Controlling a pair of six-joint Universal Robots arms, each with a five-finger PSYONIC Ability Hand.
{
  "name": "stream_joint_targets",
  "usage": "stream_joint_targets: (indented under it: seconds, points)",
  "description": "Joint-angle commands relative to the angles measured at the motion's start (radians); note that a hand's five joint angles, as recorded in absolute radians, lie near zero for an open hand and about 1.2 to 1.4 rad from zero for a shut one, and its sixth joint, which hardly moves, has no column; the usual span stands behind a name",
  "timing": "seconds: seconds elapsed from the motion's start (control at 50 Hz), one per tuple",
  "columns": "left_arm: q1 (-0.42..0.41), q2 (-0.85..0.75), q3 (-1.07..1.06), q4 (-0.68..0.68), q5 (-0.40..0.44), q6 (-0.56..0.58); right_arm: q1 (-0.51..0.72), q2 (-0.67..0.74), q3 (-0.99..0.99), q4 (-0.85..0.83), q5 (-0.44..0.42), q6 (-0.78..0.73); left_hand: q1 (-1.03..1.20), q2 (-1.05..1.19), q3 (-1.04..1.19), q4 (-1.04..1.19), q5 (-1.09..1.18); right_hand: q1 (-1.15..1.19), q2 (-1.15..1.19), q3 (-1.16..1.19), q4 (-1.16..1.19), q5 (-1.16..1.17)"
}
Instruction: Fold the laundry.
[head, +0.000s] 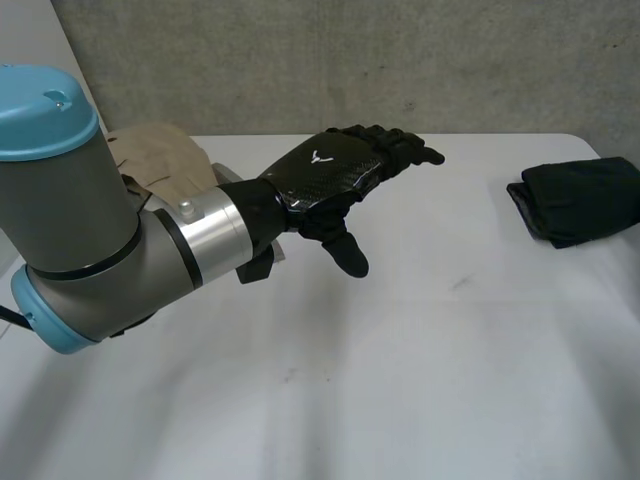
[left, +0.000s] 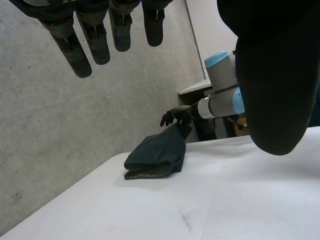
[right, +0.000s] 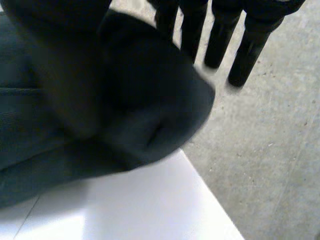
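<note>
**One Fold Done, One Pile Waiting on the Laundry Table**

Head view: the left hand hangs over the middle of the white table. Its fingers are straight and apart, the thumb drops below, and it holds nothing. A rumpled beige cloth lies at the back of the table, partly hidden behind the left arm. A dark folded cloth sits well apart from it, near the table's right edge.

Left wrist view: beyond the empty left hand, the right hand is at the far corner of the dark folded cloth, with the right arm reaching in from behind. Whether it touches the cloth or hovers just above cannot be told.

Right wrist view: the right hand's fingers run straight and spread past the cloth's edge. The dark bundle lies under the palm beside the thumb, and nothing looks pinched.

Judged from this, the dark piece appears finished and the beige one is next. The right hand, lifting away, could snag the top layer and undo the fold, or nudge the bundle off the nearby table edge. The left arm, swinging back toward the beige cloth, could sweep it off the table with its forearm rather than catch it with the fingers.
</note>
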Motion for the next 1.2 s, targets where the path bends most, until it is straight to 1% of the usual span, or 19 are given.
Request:
stream_joint_targets:
  seconds: [0.02, 0.08, 0.18, 0.28, 0.36, 0.4, 0.48, 0.52, 0.6, 0.68, 0.76, 0.82, 0.84, 0.9, 0.92, 1.06, 1.14, 1.16, 1.2]
  points:
    - [-0.005, -0.002, 0.003, 0.005, -0.020, -0.001, 0.015, -0.078, 0.119, -0.009, 0.071, -0.144, 0.012, 0.001, -0.020, -0.011, -0.030, -0.205, -0.244, -0.214, -0.366, -0.326]
    - [-0.004, -0.001, 0.001, 0.005, -0.020, 0.000, 0.013, -0.158, 0.208, -0.055, 0.164, -0.299, 0.012, 0.001, -0.020, -0.011, -0.030, -0.205, -0.244, -0.214, -0.366, -0.326]
    - [-0.002, 0.001, 0.001, 0.005, -0.023, 0.000, 0.021, -0.329, 0.422, -0.202, 0.138, -0.495, 0.012, 0.001, -0.020, -0.011, -0.030, -0.205, -0.244, -0.214, -0.366, -0.326]
    - [0.007, 0.006, 0.003, 0.011, -0.069, 0.002, 0.047, -0.585, 0.770, -0.415, 0.018, -0.609, 0.012, 0.001, -0.020, -0.011, -0.030, -0.205, -0.244, -0.214, -0.366, -0.326]
    - [0.048, 0.016, 0.011, 0.041, -0.195, 0.008, 0.142, -0.713, 0.994, -0.559, -0.114, -0.649, 0.009, -0.002, -0.023, -0.014, -0.033, -0.205, -0.244, -0.214, -0.366, -0.326]
    - [0.106, 0.025, 0.020, 0.085, -0.291, 0.016, 0.182, -0.750, 1.074, -0.598, -0.167, -0.673, 0.018, 0.007, -0.014, -0.005, -0.024, -0.205, -0.244, -0.214, -0.366, -0.326]
    - [0.240, 0.006, 0.037, 0.154, -0.394, 0.026, 0.257, -0.834, 1.232, -0.615, -0.244, -0.767, 0.018, 0.007, -0.014, -0.005, -0.024, -0.205, -0.244, -0.214, -0.366, -0.326]
    - [0.291, -0.023, 0.046, 0.171, -0.404, 0.043, 0.282, -0.883, 1.310, -0.612, -0.250, -0.836, 0.021, 0.010, -0.011, -0.002, -0.021, -0.205, -0.244, -0.214, -0.366, -0.326]
    - [0.407, -0.180, 0.107, 0.186, -0.402, 0.199, 0.317, -0.923, 1.413, -0.612, -0.251, -0.933, 0.038, 0.028, 0.007, 0.016, -0.003, -0.205, -0.244, -0.214, -0.366, -0.326]
    - [0.470, -0.310, 0.162, 0.180, -0.399, 0.341, 0.348, -0.936, 1.473, -0.610, -0.247, -0.970, 0.047, 0.036, 0.015, 0.024, 0.005, -0.205, -0.244, -0.214, -0.366, -0.326]
    - [0.490, -0.413, 0.199, 0.180, -0.358, 0.405, 0.362, -0.945, 1.510, -0.609, -0.247, -0.967, 0.073, 0.063, 0.042, 0.051, 0.032, -0.205, -0.244, -0.214, -0.366, -0.326]
    - [0.499, -0.438, 0.204, 0.186, -0.327, 0.408, 0.360, -0.945, 1.532, -0.610, -0.245, -0.967, 0.246, 0.235, 0.215, 0.223, 0.204, -0.205, -0.244, -0.214, -0.366, -0.326]
    - [0.504, -0.441, 0.204, 0.188, -0.320, 0.407, 0.360, -0.945, 1.535, -0.610, -0.245, -0.967, 0.508, 0.498, 0.477, 0.486, 0.467, -0.205, -0.244, -0.214, -0.366, -0.326]
    - [0.493, -0.441, 0.202, 0.194, -0.322, 0.401, 0.359, -0.945, 1.547, -0.610, -0.242, -0.967, 1.134, 1.124, 1.103, 1.112, 1.093, -0.205, -0.244, -0.214, -0.366, -0.326]
    - [0.483, -0.432, 0.192, 0.200, -0.323, 0.395, 0.357, -0.945, 1.550, -0.610, -0.242, -0.967, 1.214, 1.204, 1.183, 1.192, 1.173, -0.205, -0.244, -0.214, -0.366, -0.326]
    - [0.375, -0.257, 0.135, 0.208, -0.324, 0.268, 0.349, -0.959, 1.558, -0.610, -0.202, -0.965, 1.215, 1.205, 1.184, 1.192, 1.173, -0.205, -0.244, -0.214, -0.366, -0.326]
    - [0.282, -0.148, 0.087, 0.208, -0.324, 0.160, 0.349, -0.995, 1.559, -0.610, -0.161, -0.954, 1.215, 1.205, 1.184, 1.192, 1.173, -0.205, -0.244, -0.214, -0.366, -0.326]
    - [0.221, -0.102, 0.077, 0.209, -0.323, 0.113, 0.349, -1.003, 1.559, -0.610, -0.155, -0.948, 1.215, 1.205, 1.184, 1.192, 1.173, -0.205, -0.244, -0.214, -0.366, -0.326]
    - [0.171, -0.067, 0.069, 0.211, -0.323, 0.073, 0.349, -1.025, 1.558, -0.610, -0.139, -0.924, 1.215, 1.205, 1.184, 1.192, 1.173, -0.205, -0.244, -0.214, -0.366, -0.326]
